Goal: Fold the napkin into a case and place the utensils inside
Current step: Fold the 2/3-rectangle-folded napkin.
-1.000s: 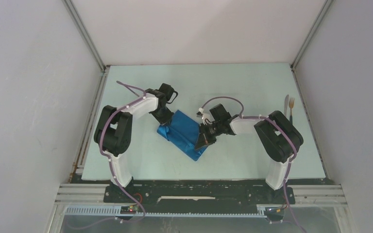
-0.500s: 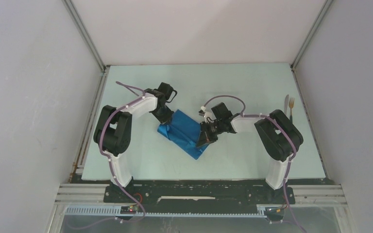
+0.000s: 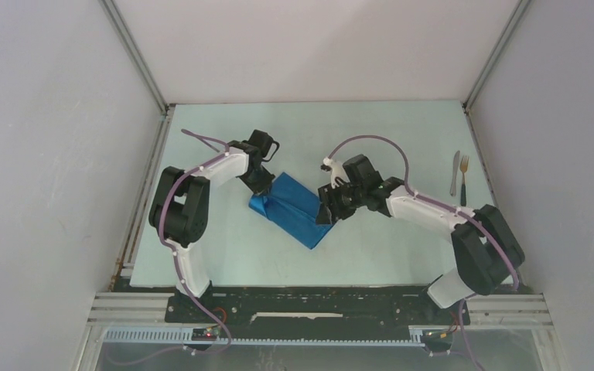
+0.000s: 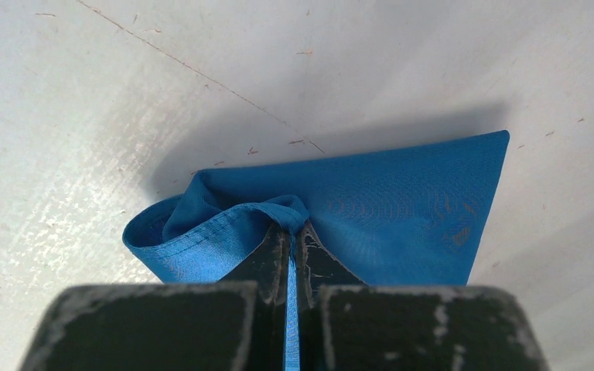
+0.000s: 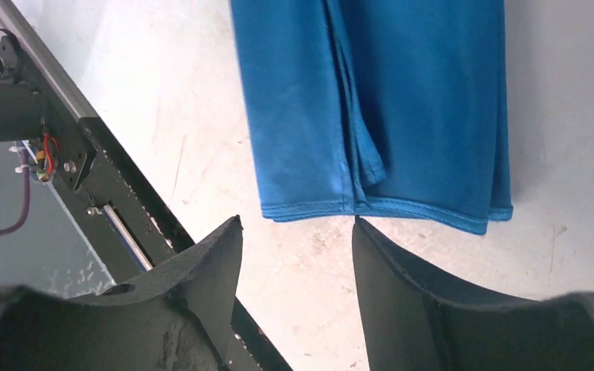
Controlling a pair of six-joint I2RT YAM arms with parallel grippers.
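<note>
The bright blue napkin (image 3: 298,210) lies folded into a long narrow strip, slanting across the middle of the table. My left gripper (image 3: 263,185) is shut on its far left end, where a fold of cloth (image 4: 224,232) bunches up between the pinched fingers (image 4: 267,255). My right gripper (image 3: 326,216) hangs open just off the strip's right side; the hemmed end of the napkin (image 5: 371,116) lies flat beyond its fingertips (image 5: 224,239), untouched. The knife (image 3: 455,171) and the dark-handled fork (image 3: 464,179) lie side by side at the table's far right.
White walls enclose the table on three sides. A black rail (image 3: 317,297) with the arm bases runs along the near edge, also visible as the rail (image 5: 108,178) in the right wrist view.
My right gripper has let go of the napkin's near end, opened, and pulled back to the right and up. The right arm's elbow has swung out to the right. The left gripper keeps its hold.
</note>
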